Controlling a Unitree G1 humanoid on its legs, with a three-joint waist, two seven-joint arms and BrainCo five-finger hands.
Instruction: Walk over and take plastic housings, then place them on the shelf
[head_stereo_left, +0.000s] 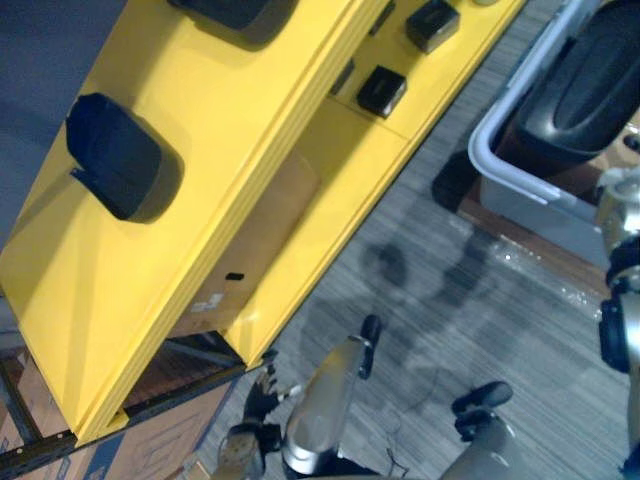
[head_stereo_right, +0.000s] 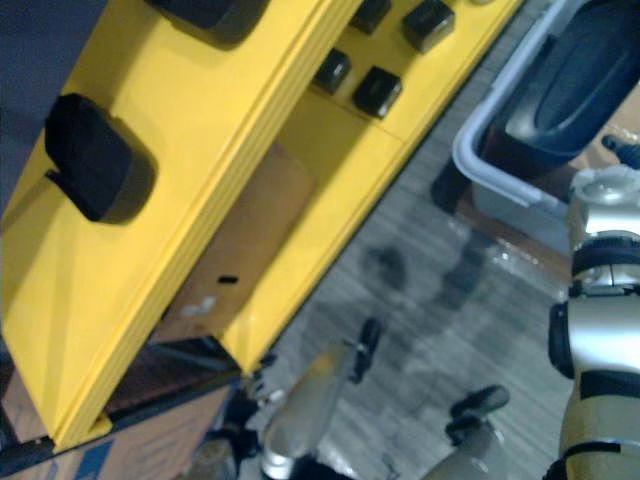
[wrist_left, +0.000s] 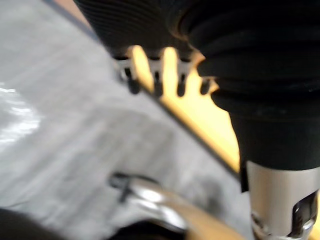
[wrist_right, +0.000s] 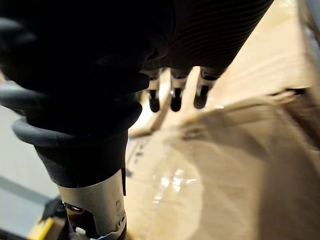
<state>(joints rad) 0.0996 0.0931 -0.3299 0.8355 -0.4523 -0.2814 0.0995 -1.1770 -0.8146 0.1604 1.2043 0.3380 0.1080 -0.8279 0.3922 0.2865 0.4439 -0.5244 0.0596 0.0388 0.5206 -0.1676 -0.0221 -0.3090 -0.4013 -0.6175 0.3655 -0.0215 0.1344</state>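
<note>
A yellow shelf (head_stereo_left: 200, 90) runs slantwise across the head views. On its top board lies a rounded black plastic housing (head_stereo_left: 115, 155), with a second housing (head_stereo_left: 235, 12) further along. Smaller black housings (head_stereo_left: 382, 90) sit on the lower board. A large black housing (head_stereo_left: 600, 85) lies in a grey bin (head_stereo_left: 500, 110) at the right. My left hand (wrist_left: 158, 85) hangs over the grey floor beside the shelf's edge, fingers straight and holding nothing. My right hand (wrist_right: 175, 97) hangs open and empty above a cardboard box (wrist_right: 240, 165).
A brown cardboard sheet (head_stereo_left: 250, 250) lies on the shelf's lower level. More cardboard boxes (head_stereo_left: 150, 440) stand under the shelf's near end. Grey carpet (head_stereo_left: 450, 290) lies between the shelf and the bin.
</note>
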